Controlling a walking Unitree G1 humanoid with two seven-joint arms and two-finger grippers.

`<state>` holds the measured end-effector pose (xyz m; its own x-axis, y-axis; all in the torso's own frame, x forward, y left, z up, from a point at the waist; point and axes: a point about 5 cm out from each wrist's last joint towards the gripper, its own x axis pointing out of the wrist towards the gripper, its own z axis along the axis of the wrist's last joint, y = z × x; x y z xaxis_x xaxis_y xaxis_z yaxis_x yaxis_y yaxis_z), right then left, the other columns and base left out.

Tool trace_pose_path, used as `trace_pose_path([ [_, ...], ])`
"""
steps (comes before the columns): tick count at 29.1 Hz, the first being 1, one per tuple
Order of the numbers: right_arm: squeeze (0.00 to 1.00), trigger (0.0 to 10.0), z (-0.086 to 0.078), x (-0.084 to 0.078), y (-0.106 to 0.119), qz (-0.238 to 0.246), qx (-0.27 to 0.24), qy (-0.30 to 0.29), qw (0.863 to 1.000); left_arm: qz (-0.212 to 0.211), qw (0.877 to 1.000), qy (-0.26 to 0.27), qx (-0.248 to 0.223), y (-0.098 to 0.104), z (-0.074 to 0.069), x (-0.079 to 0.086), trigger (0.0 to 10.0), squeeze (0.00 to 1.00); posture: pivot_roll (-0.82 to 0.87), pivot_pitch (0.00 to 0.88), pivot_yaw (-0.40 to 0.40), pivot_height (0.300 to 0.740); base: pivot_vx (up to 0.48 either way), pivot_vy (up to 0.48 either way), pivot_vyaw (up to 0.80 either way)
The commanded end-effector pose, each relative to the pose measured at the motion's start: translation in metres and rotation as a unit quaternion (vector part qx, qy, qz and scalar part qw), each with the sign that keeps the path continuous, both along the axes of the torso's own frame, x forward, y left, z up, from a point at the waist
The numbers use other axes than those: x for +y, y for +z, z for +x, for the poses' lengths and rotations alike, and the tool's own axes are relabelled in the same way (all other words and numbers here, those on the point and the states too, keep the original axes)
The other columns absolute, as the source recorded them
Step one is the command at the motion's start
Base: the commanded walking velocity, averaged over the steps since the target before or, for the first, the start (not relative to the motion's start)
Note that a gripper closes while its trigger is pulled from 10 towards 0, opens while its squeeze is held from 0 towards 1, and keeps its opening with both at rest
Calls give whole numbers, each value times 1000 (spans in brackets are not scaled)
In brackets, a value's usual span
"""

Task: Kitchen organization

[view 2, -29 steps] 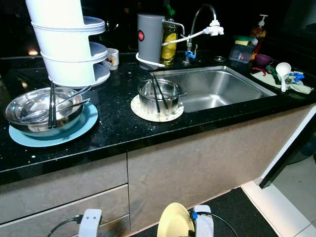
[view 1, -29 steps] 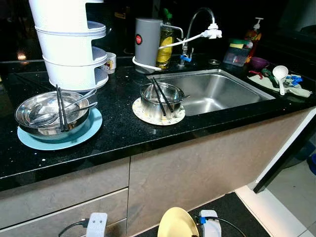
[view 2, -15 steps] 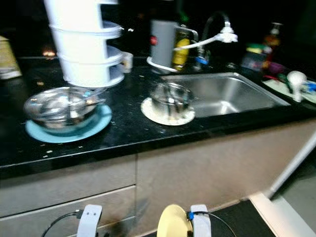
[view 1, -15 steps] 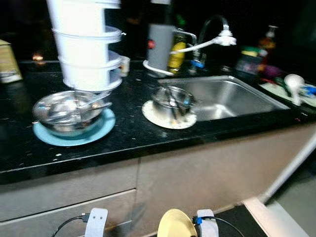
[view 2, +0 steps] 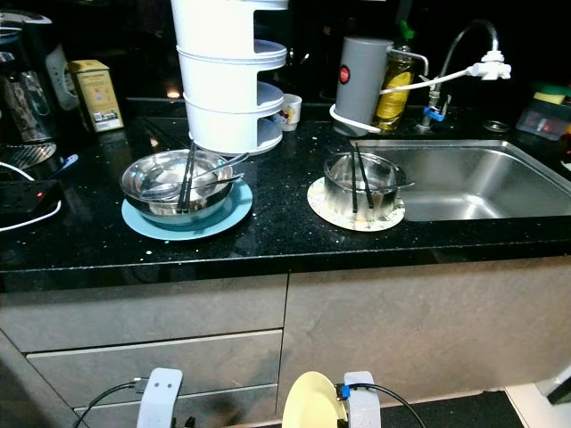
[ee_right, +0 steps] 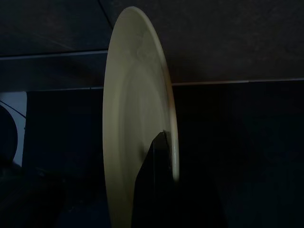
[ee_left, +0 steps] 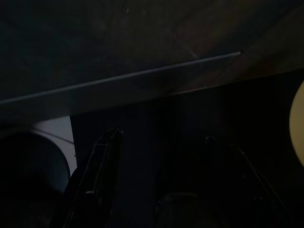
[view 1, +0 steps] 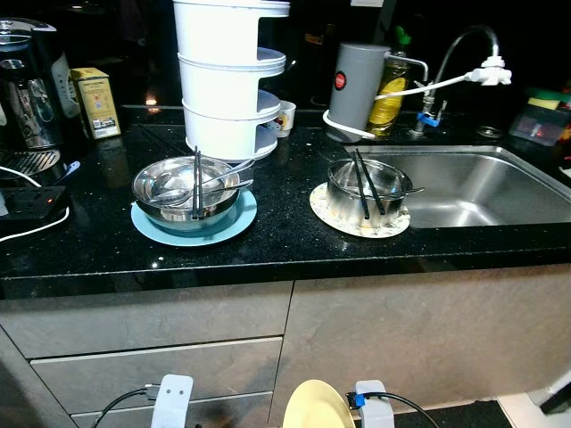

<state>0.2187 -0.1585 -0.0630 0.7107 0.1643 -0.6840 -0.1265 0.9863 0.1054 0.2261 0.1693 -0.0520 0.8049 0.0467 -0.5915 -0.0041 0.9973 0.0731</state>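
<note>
Right now your right pincer (ee_right: 159, 156) grips the yellow plate (ee_right: 137, 123) by its rim, edge-on and low in front of the cabinet drawers (view 1: 152, 357), well below the black bench (view 1: 268, 250). That thin pinch could let the plate swing or slip as you lift it. Raise it carelessly and its edge may knock the bench front. Up top, the steel bowl with chopsticks (view 1: 187, 185) on the blue plate (view 1: 234, 218) and the smaller bowl (view 1: 364, 185) beside the sink (view 1: 482, 183) crowd any landing. Your left pincer (ee_left: 156, 190) hangs idle, spread wide and empty
</note>
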Motion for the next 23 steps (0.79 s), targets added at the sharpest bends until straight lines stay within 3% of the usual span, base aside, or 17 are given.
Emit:
trace_pose_path([
  [1, 0, 10000, -7, -2, -4, -1, 12, -7, 1000, -8, 1000, -6, 1, -1, -1, -2, 10000, 0, -6, 94, -109, 740, 0, 0, 0],
  [6, 0, 10000, -8, -3, -5, -4, 9, -9, 1000, -18, 1000, 0, 1, 0, 0, -4, 10000, 0, -27, 93, -100, 740, 0, -114, 0],
  [23, 0, 10000, -5, -7, -2, -7, 1, -7, 1000, -19, 1000, 9, 5, -1, 1, -3, 10000, 0, -43, 99, -103, 740, 0, -408, 0],
])
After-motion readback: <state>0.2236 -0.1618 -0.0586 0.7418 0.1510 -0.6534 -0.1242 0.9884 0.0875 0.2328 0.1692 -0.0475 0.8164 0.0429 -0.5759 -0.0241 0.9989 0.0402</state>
